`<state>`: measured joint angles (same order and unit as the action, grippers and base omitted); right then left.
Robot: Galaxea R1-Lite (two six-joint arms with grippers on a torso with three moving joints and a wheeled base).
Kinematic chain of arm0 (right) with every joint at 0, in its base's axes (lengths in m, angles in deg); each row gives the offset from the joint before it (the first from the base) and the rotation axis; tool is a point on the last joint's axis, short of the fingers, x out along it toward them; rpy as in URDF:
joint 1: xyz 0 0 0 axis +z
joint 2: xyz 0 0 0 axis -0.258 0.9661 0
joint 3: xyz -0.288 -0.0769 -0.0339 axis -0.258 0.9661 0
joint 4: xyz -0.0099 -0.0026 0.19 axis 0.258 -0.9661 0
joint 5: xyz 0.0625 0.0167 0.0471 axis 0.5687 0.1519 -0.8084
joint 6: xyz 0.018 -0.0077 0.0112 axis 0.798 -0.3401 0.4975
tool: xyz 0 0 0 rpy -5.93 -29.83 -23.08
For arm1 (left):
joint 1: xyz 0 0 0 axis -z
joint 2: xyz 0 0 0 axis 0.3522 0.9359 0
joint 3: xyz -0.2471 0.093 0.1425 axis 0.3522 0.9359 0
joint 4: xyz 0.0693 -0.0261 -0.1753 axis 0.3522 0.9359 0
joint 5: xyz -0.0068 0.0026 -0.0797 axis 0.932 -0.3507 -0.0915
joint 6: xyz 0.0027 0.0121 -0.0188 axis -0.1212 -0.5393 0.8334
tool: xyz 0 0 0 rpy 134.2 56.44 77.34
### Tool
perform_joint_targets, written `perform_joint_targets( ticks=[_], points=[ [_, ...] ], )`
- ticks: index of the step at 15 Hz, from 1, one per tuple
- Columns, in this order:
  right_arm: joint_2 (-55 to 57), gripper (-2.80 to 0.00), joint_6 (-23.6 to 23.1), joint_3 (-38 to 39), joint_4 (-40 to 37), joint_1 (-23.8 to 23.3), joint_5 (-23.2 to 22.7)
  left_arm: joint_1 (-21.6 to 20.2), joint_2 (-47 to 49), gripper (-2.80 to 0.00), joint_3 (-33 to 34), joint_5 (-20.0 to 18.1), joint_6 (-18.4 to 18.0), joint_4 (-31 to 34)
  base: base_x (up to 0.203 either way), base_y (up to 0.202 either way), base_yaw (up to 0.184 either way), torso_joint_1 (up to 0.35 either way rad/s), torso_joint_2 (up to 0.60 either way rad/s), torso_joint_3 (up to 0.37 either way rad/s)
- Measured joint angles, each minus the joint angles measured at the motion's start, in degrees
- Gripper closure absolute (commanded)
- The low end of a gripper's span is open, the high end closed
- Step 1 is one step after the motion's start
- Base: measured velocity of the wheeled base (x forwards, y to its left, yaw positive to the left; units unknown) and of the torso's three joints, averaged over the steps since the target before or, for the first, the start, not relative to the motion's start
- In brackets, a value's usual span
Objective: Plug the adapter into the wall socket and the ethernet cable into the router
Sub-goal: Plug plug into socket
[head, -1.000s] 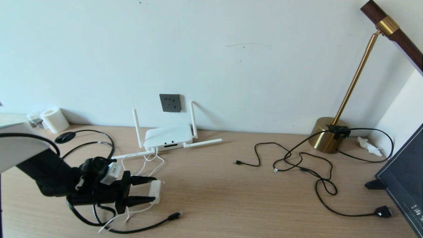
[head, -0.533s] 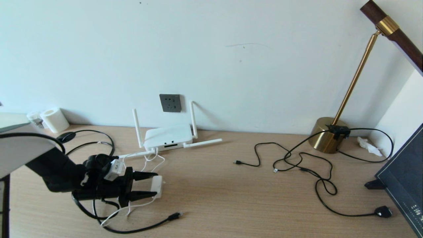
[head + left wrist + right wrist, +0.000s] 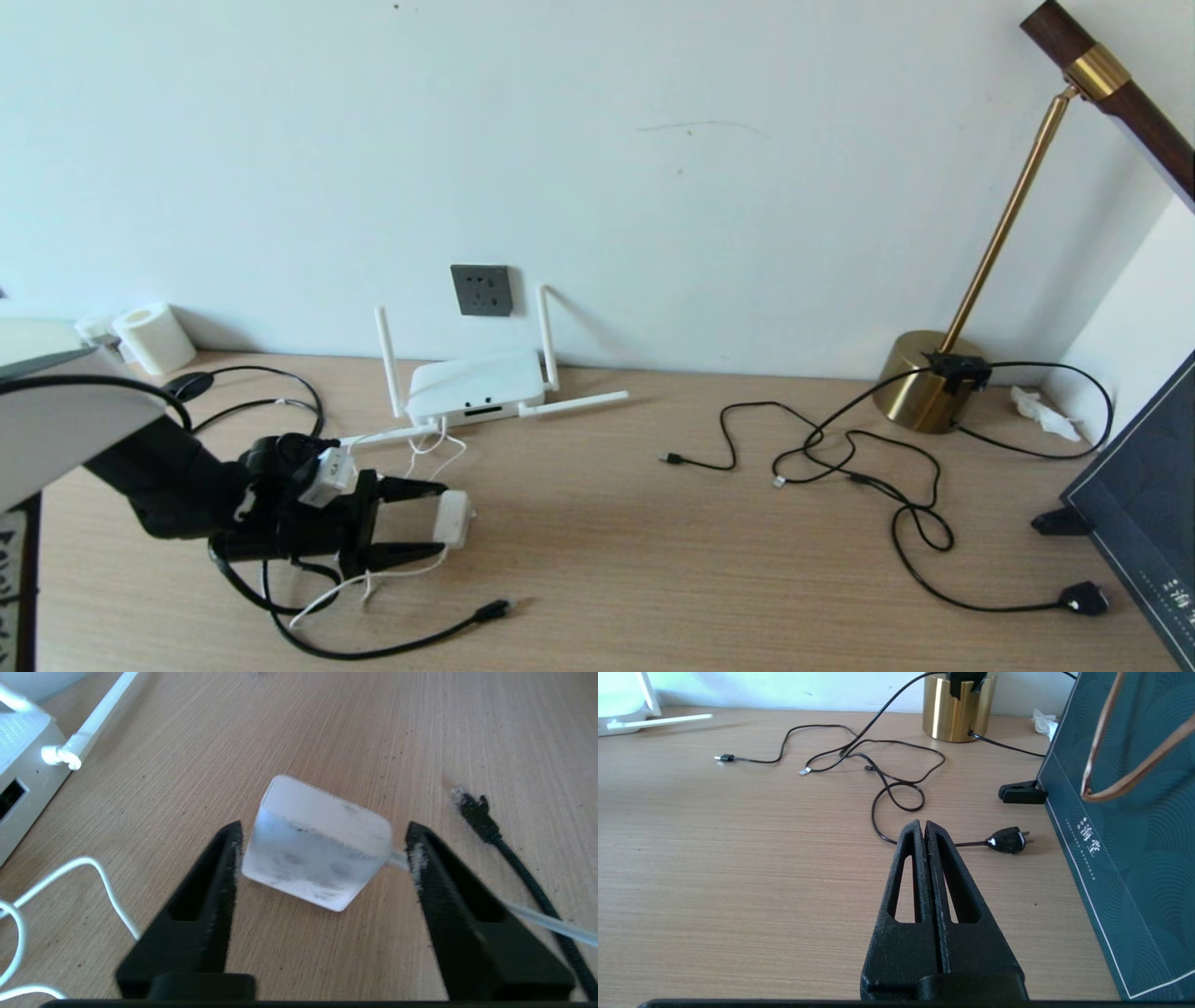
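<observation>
Adapter (image 3: 317, 844) blurred | prongs unseen | left end effector (image 3: 322, 854) straddles, gaps

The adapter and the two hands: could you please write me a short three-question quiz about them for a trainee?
1. True or false: the adapter, lying between the fingers of the open left hand, is plugged into the wall socket.
2. Pick one: the right hand is A) open, B) shut on a cable, C) shut and empty.
3. Fill in: the plug of the ethernet cable is not in the router; it lies on the ___.

Key: 1 false; 2 C; 3 desk.
</observation>
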<state>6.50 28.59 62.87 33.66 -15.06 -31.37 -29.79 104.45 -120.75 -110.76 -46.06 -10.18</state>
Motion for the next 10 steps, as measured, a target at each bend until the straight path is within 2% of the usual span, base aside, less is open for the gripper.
perform_joint_targets(
  ticks=[7,10],
  points=[
    [0.00,0.00,0.00,0.00,0.00,0.01,0.05,-0.01,-3.18,-2.80,0.45,-0.95,0.06,0.64,0.000,0.000,0.000,0.000,0.00,0.000],
    [0.00,0.00,-0.02,0.00,0.00,0.01,0.02,-0.12,-7.65,-2.80,0.45,-1.38,0.24,5.46,0.000,0.000,0.000,0.000,0.00,0.000]
  ],
)
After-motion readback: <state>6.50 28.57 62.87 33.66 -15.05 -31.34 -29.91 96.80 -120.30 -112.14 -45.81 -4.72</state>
